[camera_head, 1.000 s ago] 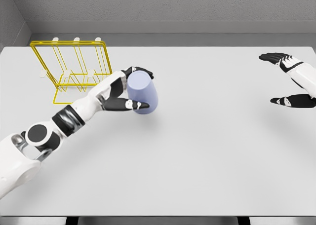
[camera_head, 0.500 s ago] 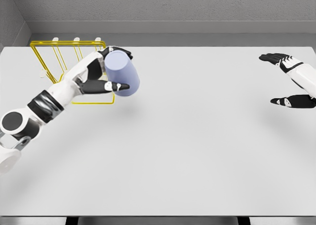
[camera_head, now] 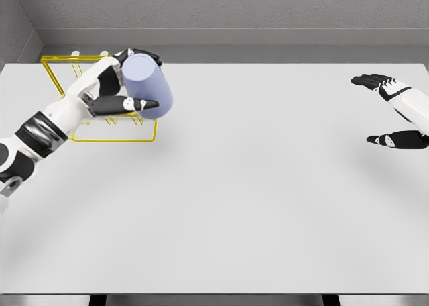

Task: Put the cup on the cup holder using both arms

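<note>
A lavender cup (camera_head: 147, 86) is held tilted in the air at the right end of the yellow wire cup holder (camera_head: 60, 74) at the table's back left. My left hand (camera_head: 131, 81) is shut on the cup, thumb below and fingers over its top. The hand and forearm cover much of the holder's pegs. My right hand (camera_head: 392, 111) hovers open at the far right edge, fingers spread, holding nothing.
The white table (camera_head: 255, 198) ends at a grey back wall close behind the holder. The holder's base frame (camera_head: 114, 139) lies on the table just below the cup.
My left hand has carried the cup up and to the left, from the table beside the holder to over the holder's right end. The right hand has stayed still.
</note>
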Controlling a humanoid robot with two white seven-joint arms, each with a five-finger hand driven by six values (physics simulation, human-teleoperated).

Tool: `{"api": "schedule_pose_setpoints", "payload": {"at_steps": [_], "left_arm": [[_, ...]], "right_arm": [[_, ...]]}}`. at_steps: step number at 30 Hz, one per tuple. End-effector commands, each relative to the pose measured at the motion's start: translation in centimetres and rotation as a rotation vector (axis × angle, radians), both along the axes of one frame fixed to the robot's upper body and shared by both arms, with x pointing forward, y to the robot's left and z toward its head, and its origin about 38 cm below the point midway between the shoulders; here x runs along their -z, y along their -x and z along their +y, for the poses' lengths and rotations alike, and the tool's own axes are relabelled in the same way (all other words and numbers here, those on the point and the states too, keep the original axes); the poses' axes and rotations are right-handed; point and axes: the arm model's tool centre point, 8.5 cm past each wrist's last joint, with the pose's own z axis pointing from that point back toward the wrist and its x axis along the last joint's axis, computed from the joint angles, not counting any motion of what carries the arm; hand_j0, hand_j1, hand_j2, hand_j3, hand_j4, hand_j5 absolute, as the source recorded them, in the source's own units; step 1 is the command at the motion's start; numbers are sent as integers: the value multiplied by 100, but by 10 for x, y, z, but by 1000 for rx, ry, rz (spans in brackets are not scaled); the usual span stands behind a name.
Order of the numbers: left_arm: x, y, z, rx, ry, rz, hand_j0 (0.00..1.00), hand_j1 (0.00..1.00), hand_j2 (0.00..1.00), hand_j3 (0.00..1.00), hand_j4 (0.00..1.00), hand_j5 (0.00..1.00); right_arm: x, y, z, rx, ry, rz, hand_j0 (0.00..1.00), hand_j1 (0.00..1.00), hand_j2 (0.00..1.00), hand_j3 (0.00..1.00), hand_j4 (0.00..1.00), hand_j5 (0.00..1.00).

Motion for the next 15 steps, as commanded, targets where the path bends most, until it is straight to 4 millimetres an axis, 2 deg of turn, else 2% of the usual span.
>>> {"api": "schedule_pose_setpoints", "payload": {"at_steps": [1, 10, 15], "left_arm": [[-4, -2, 8, -17, 4, -2, 59, 59, 59, 59, 59, 59], [-10, -3, 24, -48, -12, -4, 59, 59, 59, 59, 59, 59], [-2, -10, 38, -90, -6, 11, 59, 59, 59, 59, 59, 59]], "right_arm": [[-1, 0, 0, 0, -8, -1, 100, 100, 100, 100, 100, 100], [-1, 0, 0, -1, -8, -2, 100, 100, 100, 100, 100, 100], [-2, 0, 1, -3, -7, -4, 100, 100, 100, 100, 100, 100]]}}
